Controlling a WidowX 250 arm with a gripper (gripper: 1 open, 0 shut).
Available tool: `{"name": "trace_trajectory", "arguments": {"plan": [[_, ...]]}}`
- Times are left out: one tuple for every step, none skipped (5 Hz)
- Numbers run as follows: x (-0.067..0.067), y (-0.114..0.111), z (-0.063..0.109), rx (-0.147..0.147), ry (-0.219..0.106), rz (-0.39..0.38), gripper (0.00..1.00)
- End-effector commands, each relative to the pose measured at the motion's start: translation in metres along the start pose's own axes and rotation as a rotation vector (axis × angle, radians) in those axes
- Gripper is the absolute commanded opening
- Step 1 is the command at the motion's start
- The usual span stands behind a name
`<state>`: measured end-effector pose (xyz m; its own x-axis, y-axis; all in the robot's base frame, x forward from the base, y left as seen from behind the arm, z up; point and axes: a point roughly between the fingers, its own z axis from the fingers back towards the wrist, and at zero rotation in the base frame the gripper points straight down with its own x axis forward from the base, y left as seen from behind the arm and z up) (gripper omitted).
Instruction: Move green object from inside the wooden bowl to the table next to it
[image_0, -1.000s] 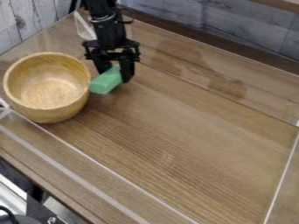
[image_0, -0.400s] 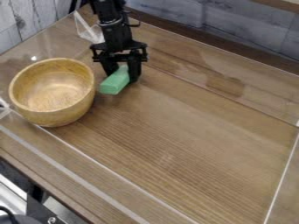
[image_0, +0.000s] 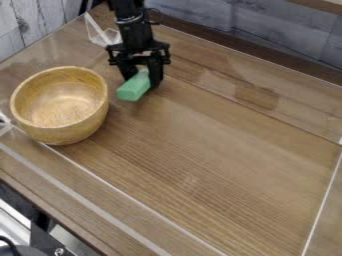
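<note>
The green object (image_0: 131, 91), a small bright-green bar, is outside the wooden bowl (image_0: 59, 103), just right of its rim and low over the table (image_0: 227, 150). My black gripper (image_0: 138, 77) comes down from the top of the view. It is shut on the block's far end, with one finger on each side. I cannot tell whether the block touches the tabletop. The light tan bowl stands upright at the left with nothing visible inside it.
Clear acrylic walls (image_0: 160, 215) run round the table's edges, close behind the gripper and along the front. Brown wood-grain surface stretches to the right and front of the block.
The gripper has carried the green block a little to the right and farther back, widening the gap to the bowl. Its jaws have stayed shut on the block.
</note>
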<state>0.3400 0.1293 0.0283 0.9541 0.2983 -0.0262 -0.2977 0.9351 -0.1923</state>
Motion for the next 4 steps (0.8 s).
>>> {"name": "trace_trajectory", "arguments": {"plan": [[0.014,-0.008,0.026,0.003,-0.071,0.012,0.00],[0.012,-0.005,0.038,-0.001,-0.067,-0.012,0.00],[0.012,-0.002,0.049,-0.005,-0.061,-0.039,0.00],[0.012,-0.010,0.045,-0.008,-0.056,-0.072,0.00]]}}
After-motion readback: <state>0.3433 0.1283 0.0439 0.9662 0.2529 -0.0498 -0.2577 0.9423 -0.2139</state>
